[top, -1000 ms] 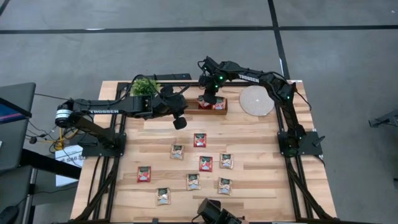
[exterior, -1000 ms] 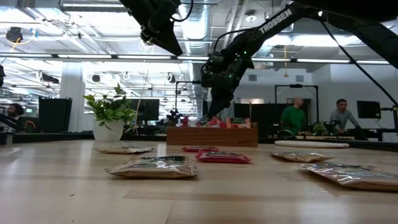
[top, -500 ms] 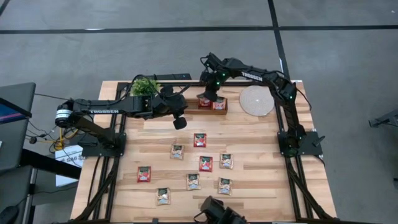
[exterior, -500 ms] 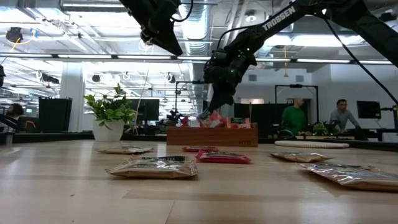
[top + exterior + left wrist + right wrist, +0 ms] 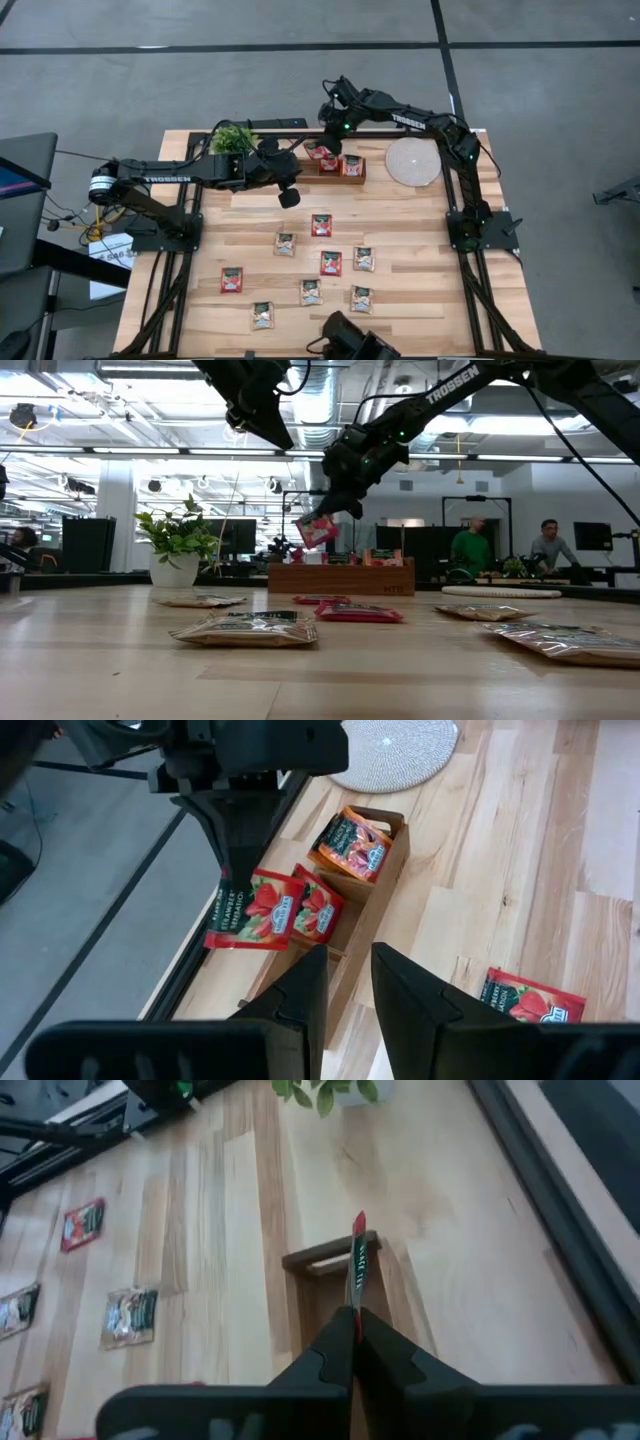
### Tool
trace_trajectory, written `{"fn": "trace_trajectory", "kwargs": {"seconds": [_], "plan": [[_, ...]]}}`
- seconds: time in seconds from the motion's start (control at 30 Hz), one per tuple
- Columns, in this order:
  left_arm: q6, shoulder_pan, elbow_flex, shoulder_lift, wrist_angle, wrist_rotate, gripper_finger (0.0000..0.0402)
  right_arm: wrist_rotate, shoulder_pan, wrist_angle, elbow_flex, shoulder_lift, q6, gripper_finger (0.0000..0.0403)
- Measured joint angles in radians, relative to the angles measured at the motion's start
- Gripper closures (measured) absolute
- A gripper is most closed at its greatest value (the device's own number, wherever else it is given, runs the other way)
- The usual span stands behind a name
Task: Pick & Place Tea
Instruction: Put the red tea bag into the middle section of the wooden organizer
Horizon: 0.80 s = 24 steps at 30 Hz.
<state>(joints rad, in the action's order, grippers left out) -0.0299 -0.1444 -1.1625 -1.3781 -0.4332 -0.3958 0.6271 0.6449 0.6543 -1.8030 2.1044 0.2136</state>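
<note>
- My right gripper is pinched tight on the top edge of a red sachet. The sachet hangs free in the air at upper centre of the overhead frame, just above the left end of the wooden tray.
- I judge the sachet very light and thin. It is a soft foil-like packet that dangles and tilts from the grip, so it can swing or fold. It looks slick too, so I want the pinch well onto a sealed edge rather than the puffy middle.
- The flat ones on the table offer little to grab. I would come down on one edge and squeeze there.
- My left gripper hovers over the table left of the tray. Its fingers stand a narrow gap apart with nothing between them.
- Count, overhead: eight loose sachets lie flat across the lower middle of the frame. Three are red and five are paler.
- In the tray I make out two standing on edge, an orange sachet and a second red one. With the one I hold, that makes eleven in sight.
- One tray, one round woven disc to its right, and one potted plant at upper left.
</note>
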Motion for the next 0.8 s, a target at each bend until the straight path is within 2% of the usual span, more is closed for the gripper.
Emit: {"fn": "trace_trajectory", "kwargs": {"seconds": [0.23, 0.47, 0.6, 0.8], "plan": [[0.000, 0.000, 0.000, 0.000, -0.013, 0.000, 0.0328, -0.004, 0.029, 0.063, 0.011, -0.017, 0.020, 0.0403], [0.000, 0.000, 0.000, 0.000, -0.014, 0.000, 0.0328, -0.062, 0.070, 0.101, 0.037, -0.132, 0.047, 0.0403], [0.000, 0.000, 0.000, 0.000, -0.013, 0.000, 0.0328, -0.078, 0.081, -0.069, 0.221, -0.268, -0.008, 0.0403], [0.000, 0.000, 0.000, 0.000, 0.001, 0.000, 0.0328, -0.112, 0.057, -0.513, 0.594, -0.447, -0.201, 0.0403]]}}
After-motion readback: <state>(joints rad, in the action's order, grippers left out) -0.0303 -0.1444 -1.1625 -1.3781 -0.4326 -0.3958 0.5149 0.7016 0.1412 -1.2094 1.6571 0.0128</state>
